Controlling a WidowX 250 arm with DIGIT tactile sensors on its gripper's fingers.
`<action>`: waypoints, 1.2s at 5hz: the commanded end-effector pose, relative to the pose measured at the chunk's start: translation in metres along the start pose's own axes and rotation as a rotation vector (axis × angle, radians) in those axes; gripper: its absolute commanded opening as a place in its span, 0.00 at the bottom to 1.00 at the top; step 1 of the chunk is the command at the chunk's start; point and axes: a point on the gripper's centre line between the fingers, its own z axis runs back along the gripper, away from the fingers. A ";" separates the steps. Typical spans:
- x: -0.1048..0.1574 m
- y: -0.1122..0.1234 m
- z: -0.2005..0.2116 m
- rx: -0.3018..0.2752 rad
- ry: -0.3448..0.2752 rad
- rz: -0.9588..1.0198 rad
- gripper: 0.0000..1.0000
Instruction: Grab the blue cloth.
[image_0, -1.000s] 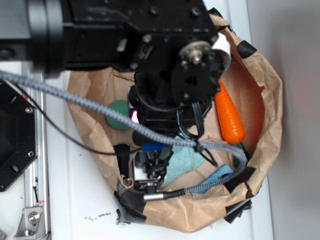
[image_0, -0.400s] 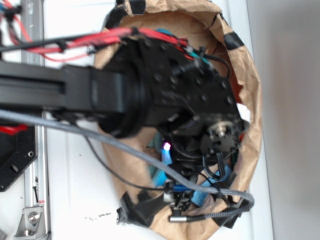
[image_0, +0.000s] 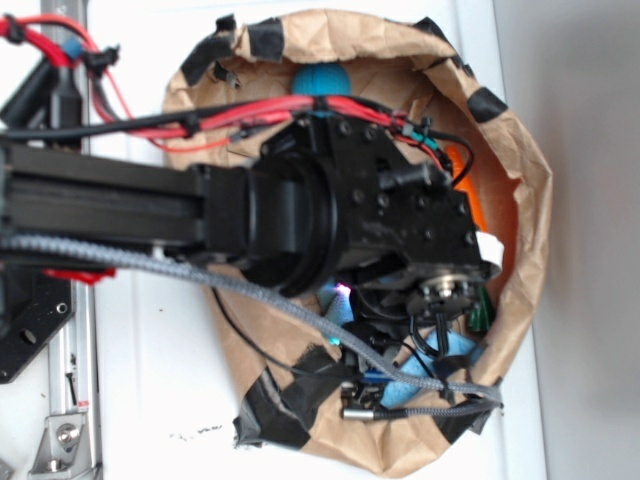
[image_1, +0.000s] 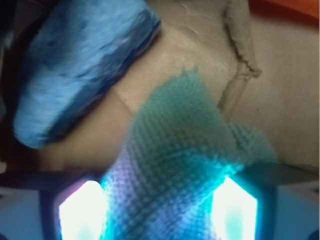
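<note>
Gripper (image_1: 159, 212) has swung in the last second to the 5 o'clock corner of the paper bag (image_0: 522, 200), jaws apart astride the teal cloth (image_1: 190, 150); the blue cloth (image_1: 75, 65) lies ungrasped at my 10 o'clock, so I judge myself off target.

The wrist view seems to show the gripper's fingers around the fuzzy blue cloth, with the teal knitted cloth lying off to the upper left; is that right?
Swapped: the wrist view shows the teal knitted cloth between the gripper fingers, while the fuzzy blue cloth lies upper left.
</note>
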 end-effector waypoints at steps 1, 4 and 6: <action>-0.007 0.023 0.046 0.111 -0.101 0.017 0.00; -0.044 0.024 0.163 0.078 -0.278 0.332 0.00; -0.040 0.017 0.144 0.123 -0.317 0.321 0.00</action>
